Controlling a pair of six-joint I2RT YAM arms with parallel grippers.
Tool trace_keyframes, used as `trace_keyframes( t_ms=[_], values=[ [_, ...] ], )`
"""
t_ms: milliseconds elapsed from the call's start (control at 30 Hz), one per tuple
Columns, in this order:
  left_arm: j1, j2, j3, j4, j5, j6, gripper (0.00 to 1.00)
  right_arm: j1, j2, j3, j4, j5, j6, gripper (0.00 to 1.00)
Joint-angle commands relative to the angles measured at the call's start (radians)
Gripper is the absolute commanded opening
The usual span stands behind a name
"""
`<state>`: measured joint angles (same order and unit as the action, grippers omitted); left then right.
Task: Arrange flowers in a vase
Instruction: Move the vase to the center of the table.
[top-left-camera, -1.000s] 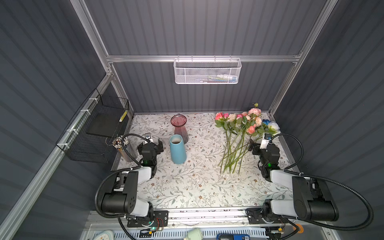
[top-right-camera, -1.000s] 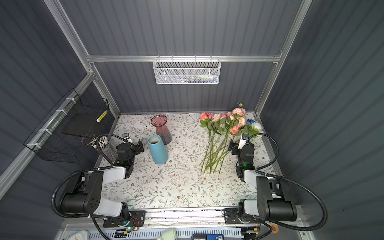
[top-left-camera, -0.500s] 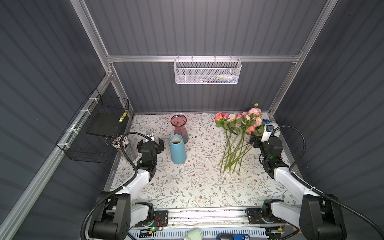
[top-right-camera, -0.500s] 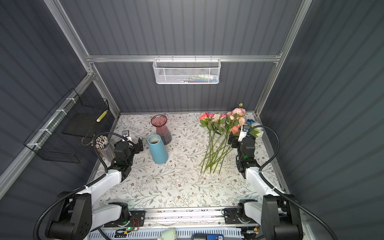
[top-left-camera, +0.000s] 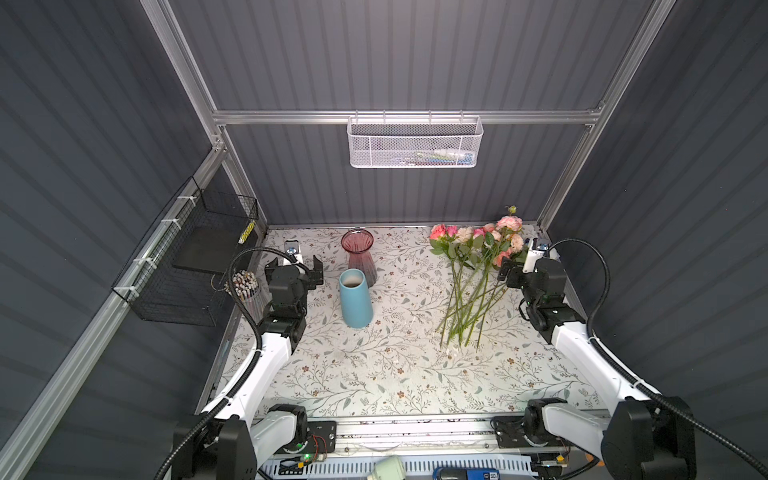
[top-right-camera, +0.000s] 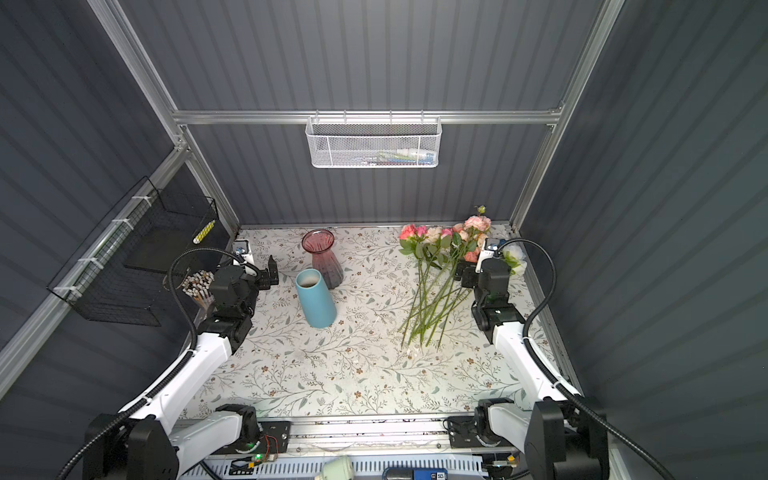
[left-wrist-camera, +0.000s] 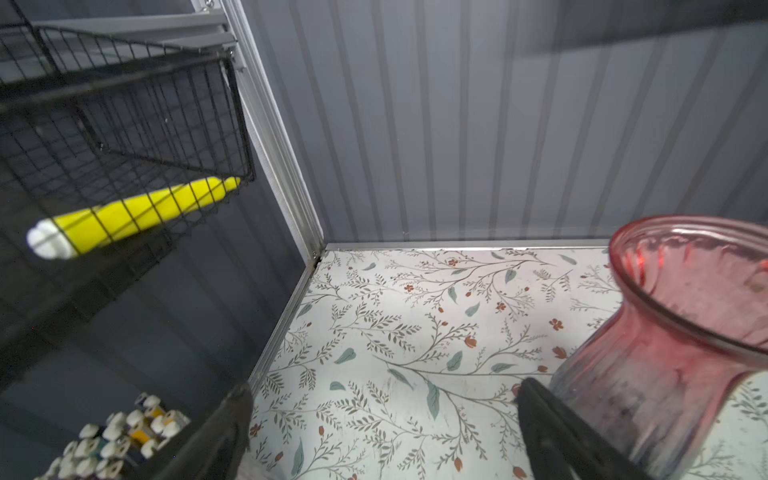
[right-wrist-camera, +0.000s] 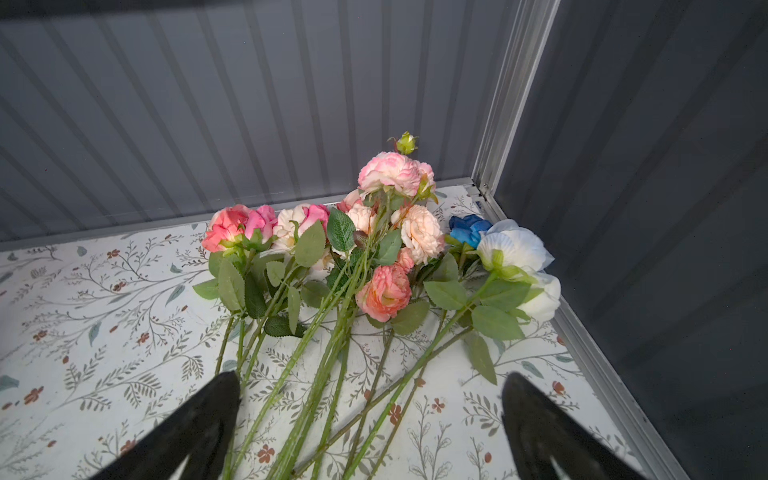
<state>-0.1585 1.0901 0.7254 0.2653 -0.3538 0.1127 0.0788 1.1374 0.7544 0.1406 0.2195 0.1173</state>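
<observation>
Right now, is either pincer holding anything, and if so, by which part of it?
Nothing is held. The left pincer is open and empty near the pink vase. The right pincer is open over the stems of the flowers, gripping none.

Pink vase (top-left-camera: 358, 254); blue vase (top-left-camera: 355, 301); floral-print table (top-left-camera: 395, 365).

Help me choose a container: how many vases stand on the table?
2. A pink glass vase stands near the back wall; a blue vase stands just in front of it, nearer the robot. No other vase shows in any view.
</observation>
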Motion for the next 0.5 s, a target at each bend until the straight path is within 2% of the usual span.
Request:
trace_keyframes(
  t_ms=[0, 100, 167, 233, 300, 367, 467],
  values=[
    [-0.009, -0.041, 0.091, -0.098, 0.054, -0.011, 0.99, 0.003, -0.01, 0.117, -0.239, 0.069, 0.101, 0.99],
    [-0.009, -0.044, 0.205, -0.224, 0.002, -0.125, 1.0, -0.002, -0.011, 0.164, -0.318, 0.079, 0.224, 0.99],
    [-0.009, -0.037, 0.292, -0.324, 0.006, -0.198, 1.0, -0.009, -0.066, 0.148, -0.324, 0.078, 0.299, 0.99],
    [-0.009, -0.032, 0.365, -0.401, 0.052, -0.288, 0.99, -0.026, -0.086, 0.139, -0.311, 0.0, 0.304, 0.99],
    [-0.009, -0.042, 0.414, -0.476, 0.063, -0.398, 0.99, -0.028, -0.073, 0.189, -0.379, -0.028, 0.307, 0.95],
    [-0.009, -0.072, 0.412, -0.486, 0.139, -0.374, 1.0, -0.028, -0.052, 0.241, -0.449, -0.045, 0.311, 0.89],
    [-0.007, -0.12, 0.357, -0.401, 0.25, -0.388, 1.0, -0.028, -0.041, 0.286, -0.517, -0.076, 0.325, 0.84]
  ],
)
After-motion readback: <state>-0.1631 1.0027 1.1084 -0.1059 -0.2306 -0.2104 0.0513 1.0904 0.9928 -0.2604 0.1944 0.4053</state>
